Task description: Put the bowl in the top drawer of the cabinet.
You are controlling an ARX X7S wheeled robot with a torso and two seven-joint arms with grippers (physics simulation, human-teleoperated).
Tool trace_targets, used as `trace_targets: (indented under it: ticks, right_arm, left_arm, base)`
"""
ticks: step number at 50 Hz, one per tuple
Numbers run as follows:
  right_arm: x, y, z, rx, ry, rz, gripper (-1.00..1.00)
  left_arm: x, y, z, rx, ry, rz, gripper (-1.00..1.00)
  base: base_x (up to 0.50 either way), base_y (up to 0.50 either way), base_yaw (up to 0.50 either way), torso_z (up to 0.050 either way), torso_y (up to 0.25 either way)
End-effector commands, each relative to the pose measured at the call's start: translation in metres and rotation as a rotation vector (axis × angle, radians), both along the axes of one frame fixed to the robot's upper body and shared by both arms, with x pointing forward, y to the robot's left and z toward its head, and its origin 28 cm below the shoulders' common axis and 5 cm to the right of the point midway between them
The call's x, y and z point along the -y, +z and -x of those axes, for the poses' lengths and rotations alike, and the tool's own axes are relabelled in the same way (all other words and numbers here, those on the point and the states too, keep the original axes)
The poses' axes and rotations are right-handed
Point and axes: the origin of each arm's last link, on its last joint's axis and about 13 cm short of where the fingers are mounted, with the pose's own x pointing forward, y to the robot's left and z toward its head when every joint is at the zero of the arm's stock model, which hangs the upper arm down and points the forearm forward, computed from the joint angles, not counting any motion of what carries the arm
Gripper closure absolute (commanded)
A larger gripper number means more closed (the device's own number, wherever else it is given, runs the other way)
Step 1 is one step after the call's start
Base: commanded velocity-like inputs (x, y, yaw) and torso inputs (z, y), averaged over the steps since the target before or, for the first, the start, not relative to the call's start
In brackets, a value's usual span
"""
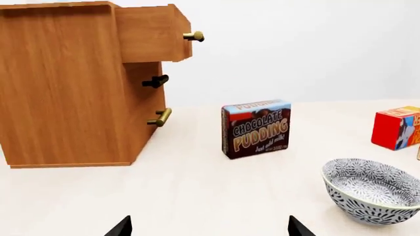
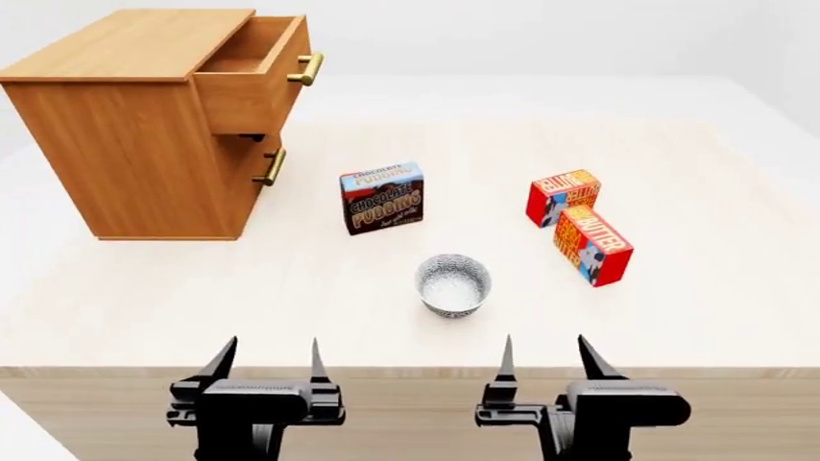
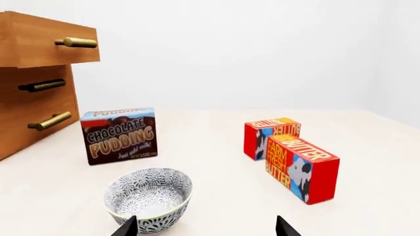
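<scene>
Both hands, left hand (image 2: pixel 268 362) and right hand (image 2: pixel 548 357), fingers apart, empty; round speckled bowl (image 2: pixel 452 284) just beyond them, wooden top drawer (image 2: pixel 253 82) pulled out.

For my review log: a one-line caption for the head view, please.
Both tools, left and right, open near the bowl; top drawer already pulled out.

counter (image 2: pixel 717 317): pale wood | cabinet (image 2: pixel 129 144): far-left corner | pudding box (image 2: pixel 382 198): mid-counter | bowl (image 2: pixel 452 284): upright, nearer front edge | two butter boxes (image 2: pixel 592 246): touching, toward right edge
</scene>
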Motion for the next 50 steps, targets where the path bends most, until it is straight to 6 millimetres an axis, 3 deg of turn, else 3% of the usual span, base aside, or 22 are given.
trace_targets:
  ticks: [1, 6, 16, 44, 50]
  right_arm:
    - [-0.004, 0.051, 0.027, 0.150, 0.008, 0.013, -1.00]
    - [-0.006, 0.069, 0.044, 0.202, 0.014, 0.013, -1.00]
    - [-0.011, 0.088, 0.071, 0.285, 0.021, 0.031, -1.00]
    - [-0.013, 0.102, 0.089, 0.361, 0.036, 0.046, -1.00]
    - [-0.014, 0.103, 0.090, 0.367, 0.042, 0.046, -1.00]
  left_arm:
    - [0.000, 0.043, 0.021, 0.152, 0.031, -0.060, -1.00]
    - [0.000, 0.068, 0.042, 0.231, 0.029, -0.078, -1.00]
    - [0.003, 0.091, 0.067, 0.319, 0.025, -0.106, -1.00]
    - [0.002, 0.094, 0.073, 0.339, 0.018, -0.109, -1.00]
    - [0.002, 0.095, 0.073, 0.339, 0.017, -0.108, -1.00]
  base:
    - [0.00, 0.00, 0.00, 0.000, 0.000]
    - [0.00, 0.00, 0.00, 0.000, 0.000]
    - [0.00, 0.00, 0.00, 0.000, 0.000]
    - [0.00, 0.00, 0.00, 0.000, 0.000]
    - [0.42, 0.00, 0.00, 0.000, 0.000]
